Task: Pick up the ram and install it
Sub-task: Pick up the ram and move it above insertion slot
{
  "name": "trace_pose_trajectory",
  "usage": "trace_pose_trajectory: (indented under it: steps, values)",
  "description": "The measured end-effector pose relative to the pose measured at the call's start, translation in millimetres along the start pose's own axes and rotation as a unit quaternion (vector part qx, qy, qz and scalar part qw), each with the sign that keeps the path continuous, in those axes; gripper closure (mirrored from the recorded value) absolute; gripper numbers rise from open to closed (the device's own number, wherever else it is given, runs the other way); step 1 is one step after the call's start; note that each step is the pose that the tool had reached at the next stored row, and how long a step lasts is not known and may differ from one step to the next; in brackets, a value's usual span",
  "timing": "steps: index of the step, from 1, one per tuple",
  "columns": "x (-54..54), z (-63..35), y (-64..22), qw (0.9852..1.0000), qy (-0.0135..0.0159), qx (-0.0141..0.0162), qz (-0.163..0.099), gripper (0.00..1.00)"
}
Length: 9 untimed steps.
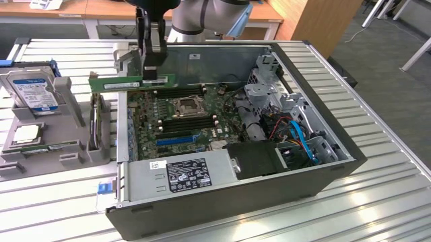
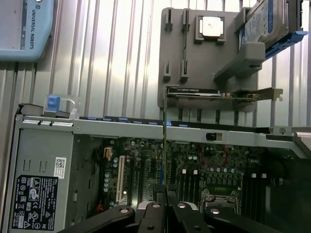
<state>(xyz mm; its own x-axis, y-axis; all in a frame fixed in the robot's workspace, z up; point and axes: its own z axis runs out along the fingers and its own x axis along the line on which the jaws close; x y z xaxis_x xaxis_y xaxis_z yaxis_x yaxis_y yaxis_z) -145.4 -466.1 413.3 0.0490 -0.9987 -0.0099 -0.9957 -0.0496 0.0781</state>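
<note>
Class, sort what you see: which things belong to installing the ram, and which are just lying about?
In the job: gripper, shut on the ram; motherboard in the open case.
Lying about: hard drive, processor, spare green stick.

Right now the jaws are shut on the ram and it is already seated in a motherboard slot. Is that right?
Not quite. The jaws are shut on the ram, but it is not seated. The exterior view shows it held in the air above the motherboard, with one end reaching out past the case wall on that view's left.
</note>
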Motion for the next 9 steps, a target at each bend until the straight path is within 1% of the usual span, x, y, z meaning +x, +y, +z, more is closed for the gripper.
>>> trace_pose_trajectory:
  steps: [2,6,9]
  values:
    - [0.1,-0.1,-2.0,1.0,-0.0002,0.0001,0.002,0.89]
    - [0.5,-0.7,-8.7,1.0,-0.0002,0.0,0.003,0.89]
    - [0.5,-0.7,-8.9,1.0,-0.0002,0.0,0.003,0.89]
